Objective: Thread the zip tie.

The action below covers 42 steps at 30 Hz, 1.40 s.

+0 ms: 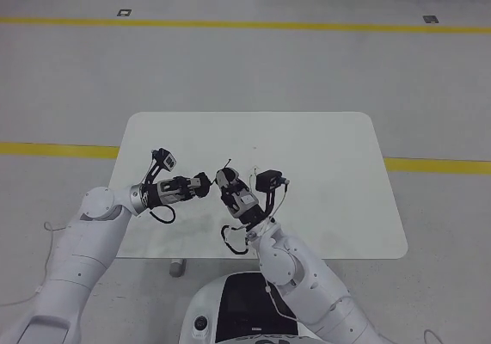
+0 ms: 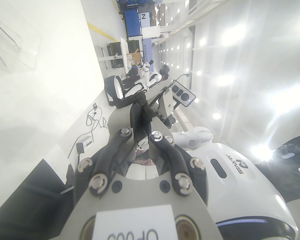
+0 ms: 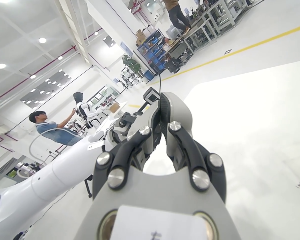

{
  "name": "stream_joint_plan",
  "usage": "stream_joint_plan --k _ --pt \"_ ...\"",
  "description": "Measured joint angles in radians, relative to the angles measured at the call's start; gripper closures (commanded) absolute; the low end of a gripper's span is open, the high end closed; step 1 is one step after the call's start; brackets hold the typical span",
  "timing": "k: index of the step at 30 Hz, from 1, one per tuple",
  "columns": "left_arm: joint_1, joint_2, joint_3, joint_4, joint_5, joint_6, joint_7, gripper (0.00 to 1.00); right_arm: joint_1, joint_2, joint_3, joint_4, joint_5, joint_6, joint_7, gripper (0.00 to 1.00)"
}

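Zip tie (image 3: 159,83) thin and black, a single narrow strand, almost straight, rising out of the right gripper (image 3: 161,99) and ending free in the air. Held up off the table (image 1: 340,155), over its near left part. Lower end of the strand pinched between the ribbed pads, fingers pressed tight together on it with no gap showing. Left gripper (image 1: 201,184) just beside, tip turned toward tip, slightly apart from the other as seen from above. Fingers there closed against each other as well; something dark at their ends, too unclear to say whether zip tie or part of the other arm. Beyond both grippers, white tabletop with rounded corners. Farther off, pale grey floor (image 1: 47,77) crossed by a yellow line (image 1: 245,24).
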<state>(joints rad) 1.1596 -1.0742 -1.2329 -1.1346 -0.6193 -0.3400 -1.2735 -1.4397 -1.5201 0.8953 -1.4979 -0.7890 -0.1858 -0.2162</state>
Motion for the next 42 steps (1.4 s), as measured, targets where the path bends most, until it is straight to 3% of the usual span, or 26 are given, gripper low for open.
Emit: stream_joint_plan --k 42 --pt "0.000 0.000 0.000 0.000 0.000 0.000 0.000 1.00 -0.003 -0.007 -0.009 0.003 -0.038 0.040 -0.036 1.00"
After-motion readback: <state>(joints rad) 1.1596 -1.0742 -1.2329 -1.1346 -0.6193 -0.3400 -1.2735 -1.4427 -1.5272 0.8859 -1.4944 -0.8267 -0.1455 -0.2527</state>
